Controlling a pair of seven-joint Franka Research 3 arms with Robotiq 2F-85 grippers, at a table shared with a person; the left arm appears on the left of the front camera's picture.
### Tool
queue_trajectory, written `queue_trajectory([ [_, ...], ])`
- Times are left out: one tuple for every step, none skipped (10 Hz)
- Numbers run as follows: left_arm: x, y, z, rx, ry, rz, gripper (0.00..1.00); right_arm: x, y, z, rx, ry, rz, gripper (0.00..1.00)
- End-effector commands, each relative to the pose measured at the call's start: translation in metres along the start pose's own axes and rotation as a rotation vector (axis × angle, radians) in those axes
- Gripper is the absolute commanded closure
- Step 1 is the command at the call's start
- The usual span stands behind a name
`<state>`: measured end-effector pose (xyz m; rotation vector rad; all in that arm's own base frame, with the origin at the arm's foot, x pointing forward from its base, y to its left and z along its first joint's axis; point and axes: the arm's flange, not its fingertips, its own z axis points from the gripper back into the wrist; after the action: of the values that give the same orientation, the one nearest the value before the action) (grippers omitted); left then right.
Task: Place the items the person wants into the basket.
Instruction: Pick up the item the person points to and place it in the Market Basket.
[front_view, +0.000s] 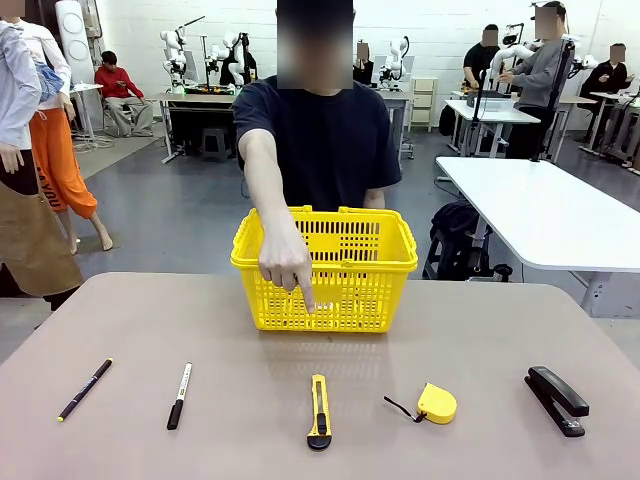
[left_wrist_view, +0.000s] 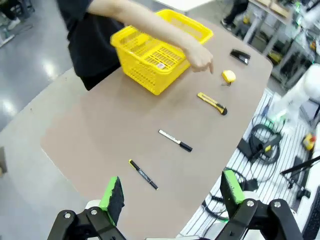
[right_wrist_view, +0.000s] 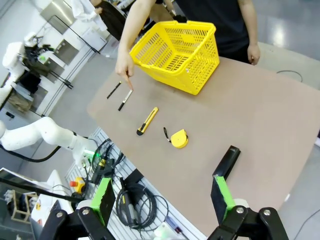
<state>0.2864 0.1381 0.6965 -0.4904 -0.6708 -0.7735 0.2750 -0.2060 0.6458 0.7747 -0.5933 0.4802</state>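
The yellow basket (front_view: 330, 262) stands at the table's far middle. The person's hand (front_view: 287, 266) reaches over in front of it, index finger pointing down at the table. Along the near side lie the white marker with a black cap (front_view: 180, 395), the yellow-and-black box cutter (front_view: 319, 411) and the black stapler (front_view: 556, 399). My left gripper (left_wrist_view: 172, 192) hovers open high above the table, with the marker (left_wrist_view: 175, 140), the box cutter (left_wrist_view: 212, 103) and the basket (left_wrist_view: 152, 57) beyond it. Also open and high is my right gripper (right_wrist_view: 162, 196), above the stapler (right_wrist_view: 227, 161) and the box cutter (right_wrist_view: 147, 121).
A thin black pen (front_view: 85, 389) lies at the near left and a yellow tape measure (front_view: 436, 403) between box cutter and stapler. The table top (front_view: 480, 330) is bare around the basket. A white table (front_view: 550, 215) stands beyond on the right.
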Motion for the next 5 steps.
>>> queue_trajectory([
  [0.097,-0.066,-0.036,0.070,0.270,-0.160,0.00,0.000,-0.001,0.001,0.015,-0.007,0.016,0.00],
  [0.139,-0.098,-0.079,0.053,0.392,-0.191,0.00,0.000,-0.001,0.001,0.015,-0.007,0.016,0.00],
  [0.166,-0.120,-0.126,0.047,0.490,-0.146,0.00,0.000,-0.001,0.001,0.015,-0.007,0.016,0.00],
  [0.189,-0.146,-0.184,0.085,0.557,-0.071,0.00,0.000,-0.001,0.001,0.015,-0.007,0.016,0.00],
  [0.199,-0.174,-0.248,0.158,0.592,0.002,0.00,0.000,-0.001,0.001,0.015,-0.007,0.016,0.00],
])
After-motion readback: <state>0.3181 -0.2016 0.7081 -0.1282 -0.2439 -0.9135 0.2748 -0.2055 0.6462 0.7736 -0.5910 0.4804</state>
